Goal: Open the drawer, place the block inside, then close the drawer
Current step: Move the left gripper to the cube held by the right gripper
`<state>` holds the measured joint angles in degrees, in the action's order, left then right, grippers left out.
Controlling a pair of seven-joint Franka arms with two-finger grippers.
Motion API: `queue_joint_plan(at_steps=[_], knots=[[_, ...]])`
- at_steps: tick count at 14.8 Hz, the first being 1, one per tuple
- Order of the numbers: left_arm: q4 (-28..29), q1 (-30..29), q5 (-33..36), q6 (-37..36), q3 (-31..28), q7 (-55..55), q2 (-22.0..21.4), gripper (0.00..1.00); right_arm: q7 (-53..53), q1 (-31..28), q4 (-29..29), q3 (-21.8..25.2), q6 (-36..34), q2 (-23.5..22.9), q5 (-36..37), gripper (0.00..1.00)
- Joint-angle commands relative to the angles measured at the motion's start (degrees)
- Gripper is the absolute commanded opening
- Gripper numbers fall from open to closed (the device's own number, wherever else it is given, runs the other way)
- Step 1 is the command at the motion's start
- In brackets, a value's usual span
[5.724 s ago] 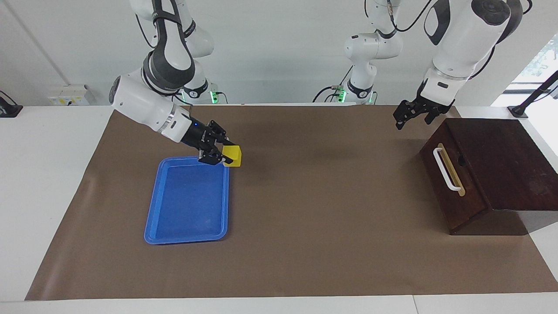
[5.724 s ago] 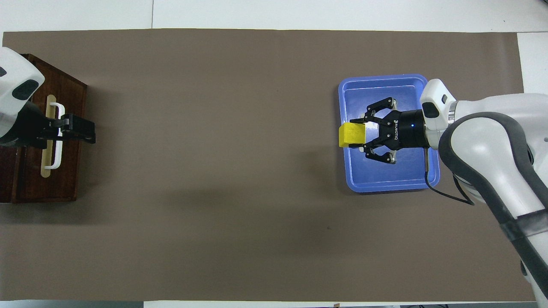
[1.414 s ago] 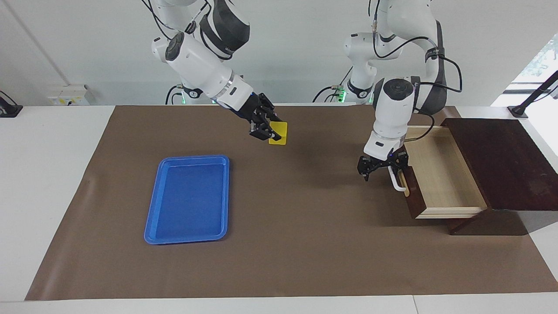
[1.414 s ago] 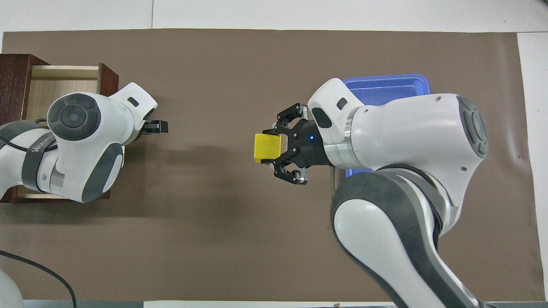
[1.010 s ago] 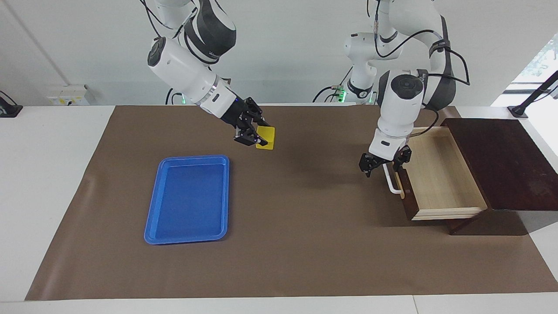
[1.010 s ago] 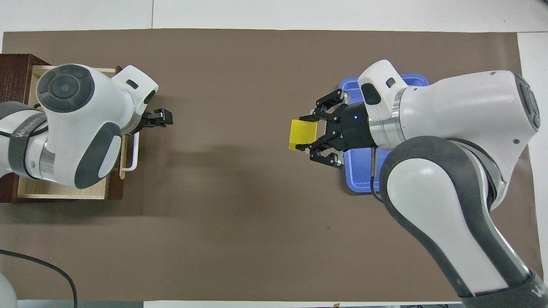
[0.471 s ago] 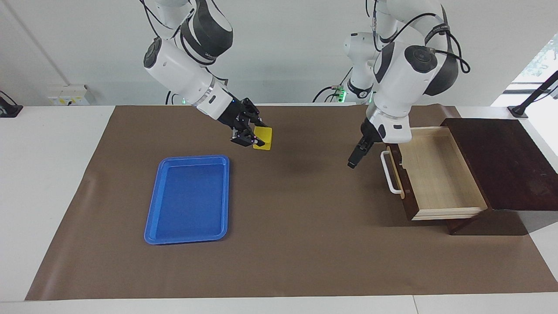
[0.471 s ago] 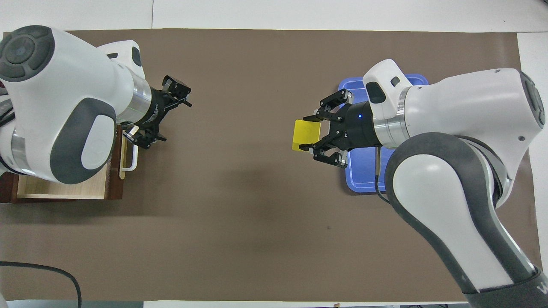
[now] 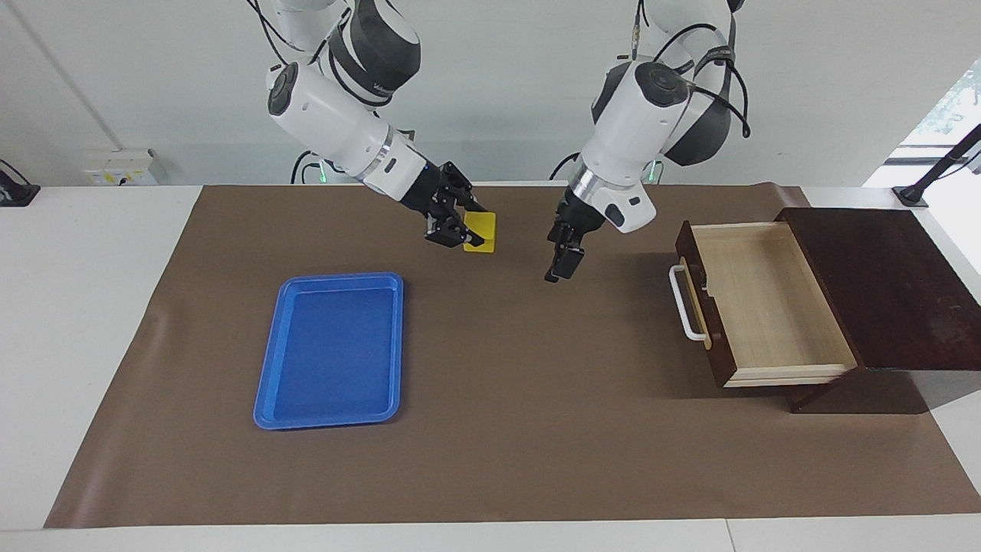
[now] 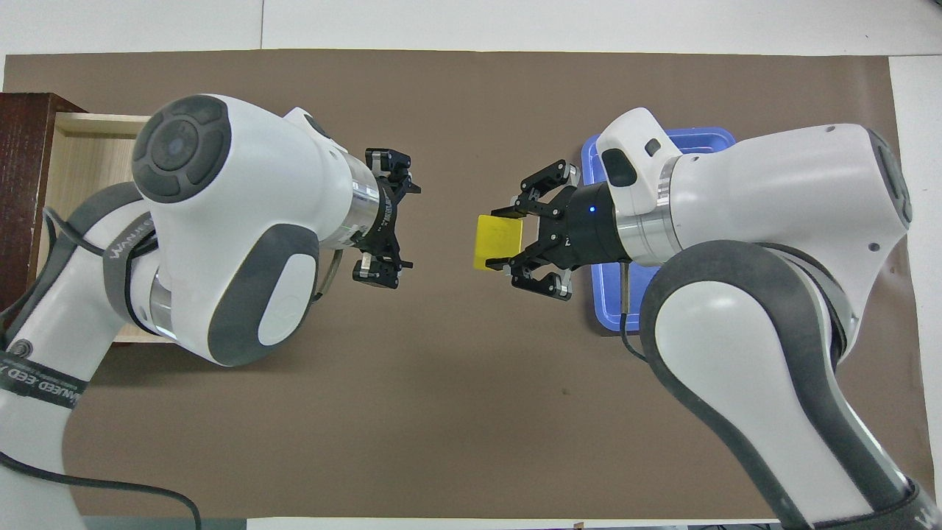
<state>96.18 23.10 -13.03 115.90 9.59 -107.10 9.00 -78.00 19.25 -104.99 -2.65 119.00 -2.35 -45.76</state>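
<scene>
While the drawer (image 9: 766,307) stands pulled wide open out of its dark cabinet (image 9: 881,287) at the left arm's end of the table, pale wood floor on show and nothing lying in it, white handle (image 9: 684,303) facing the middle of the mat (image 9: 536,429), both arms are up over the centre. Right gripper (image 9: 469,230) hangs in the air with its fingertips clamped on the block (image 9: 481,231), the yellow cube pinched top and bottom as the overhead view shows it (image 10: 498,241), sticking out toward the left arm. It's over bare mat, between tray (image 9: 331,349) and drawer, well clear of the drawer. Left gripper (image 9: 558,268) faces it from the drawer's end, close to the block but apart from it, a visible gap between them, nothing in its grasp. From overhead its fingers (image 10: 383,276) are spread wide apart, one tip high, one low, and the block sits level with the gap. In the facing view that gripper points down and toward the block, seen edge-on, so the spread doesn't read there. Blue tray lies flat toward the right arm's end of the table, nothing in it, partly hidden under the right arm from above (image 10: 710,136). Block high off the mat, touching only the right gripper's fingertips.
</scene>
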Motion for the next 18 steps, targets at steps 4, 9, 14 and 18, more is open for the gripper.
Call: queue_joint_plan(at_steps=[4,9,14,18], knots=[[0.2,4.9,-5.0,0.6,-0.6,-6.6,-0.1,1.00,-0.7,0.4,1.6,-1.0,-0.3,-0.4,-1.0,0.00],[2.1,5.0,-7.2,0.6,-0.6,-7.3,-3.0,1.00,-2.7,0.4,1.6,-1.0,-0.1,-0.4,-2.6,0.00],[2.1,4.9,-7.5,1.0,-0.6,-7.2,-3.0,0.86,-2.8,0.3,1.6,-1.0,0.0,-0.4,-3.2,0.00],[2.1,4.8,-9.5,1.0,-0.8,-7.2,-3.0,0.21,-2.8,0.3,1.6,-1.0,0.0,-0.4,-3.2,0.00]])
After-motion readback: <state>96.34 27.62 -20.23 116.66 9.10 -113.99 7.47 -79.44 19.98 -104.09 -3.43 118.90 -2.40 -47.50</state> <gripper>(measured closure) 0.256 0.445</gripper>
